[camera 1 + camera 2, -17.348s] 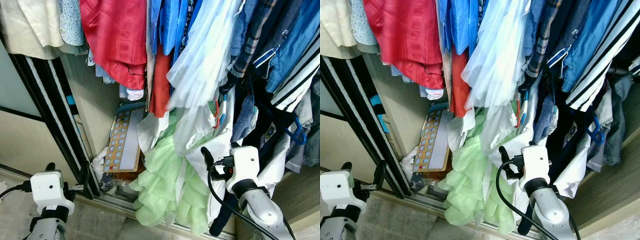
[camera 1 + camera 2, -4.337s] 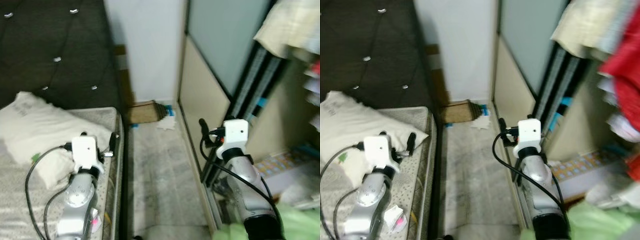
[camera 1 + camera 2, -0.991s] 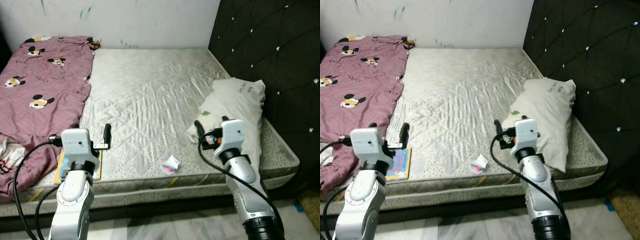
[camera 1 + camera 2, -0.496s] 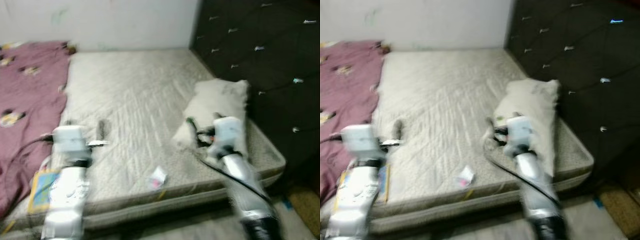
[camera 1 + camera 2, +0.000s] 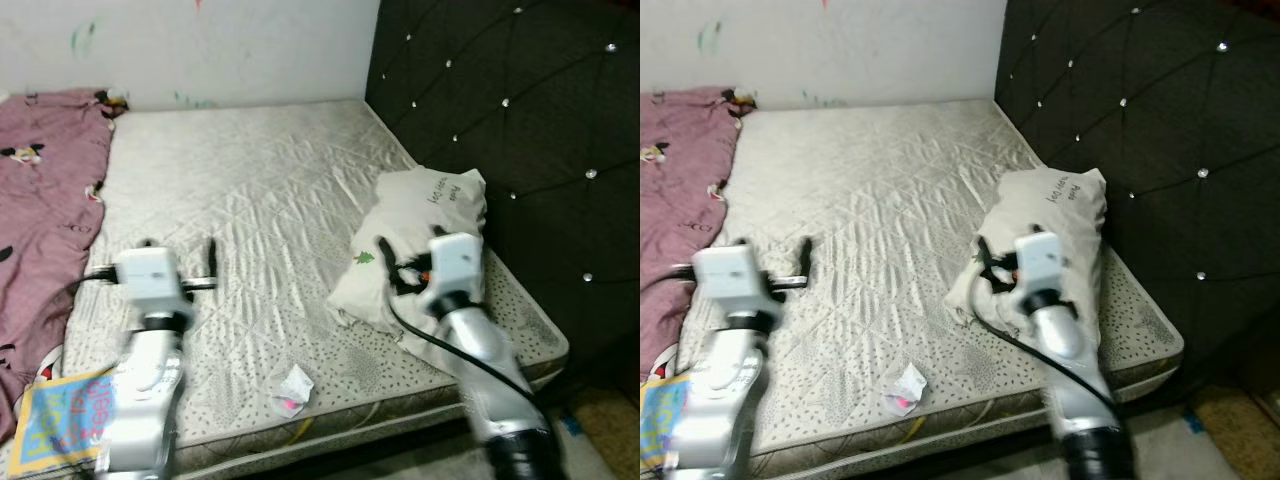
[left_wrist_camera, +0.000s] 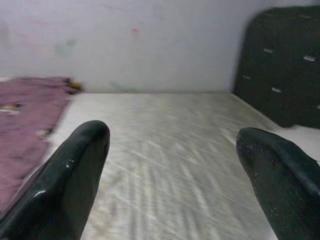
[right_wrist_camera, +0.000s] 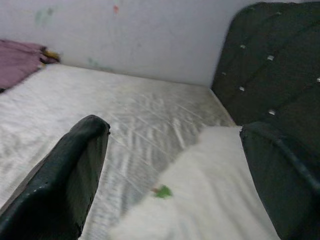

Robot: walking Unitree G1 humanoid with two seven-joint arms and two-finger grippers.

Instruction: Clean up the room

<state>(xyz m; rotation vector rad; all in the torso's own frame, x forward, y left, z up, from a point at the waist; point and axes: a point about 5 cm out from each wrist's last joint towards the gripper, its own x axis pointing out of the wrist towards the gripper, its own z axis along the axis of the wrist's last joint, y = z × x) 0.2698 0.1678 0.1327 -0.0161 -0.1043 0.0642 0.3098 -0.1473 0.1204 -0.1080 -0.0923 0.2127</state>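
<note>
bed survey: crumpled wrapper nearest the left arm

left eye view: the small crumpled white-and-pink wrapper [image 5: 292,388] lies on the grey quilted mattress [image 5: 250,190] near its front edge, between the arms, below and slightly right of the left gripper [image 5: 208,262]. the right gripper [image 5: 383,262] hovers over the white pillow [image 5: 420,240]. a colourful children's book [image 5: 60,420] lies at the left edge beside the mauve printed blanket [image 5: 40,200].

right eye view: compared with one second ago the camera has swung right; the black tufted headboard [image 5: 1140,130] takes more of the frame.

left wrist view: fingers [image 6: 65,180] spread wide, holding nothing.

right wrist view: fingers [image 7: 65,175] spread wide, empty, above the pillow.
</note>
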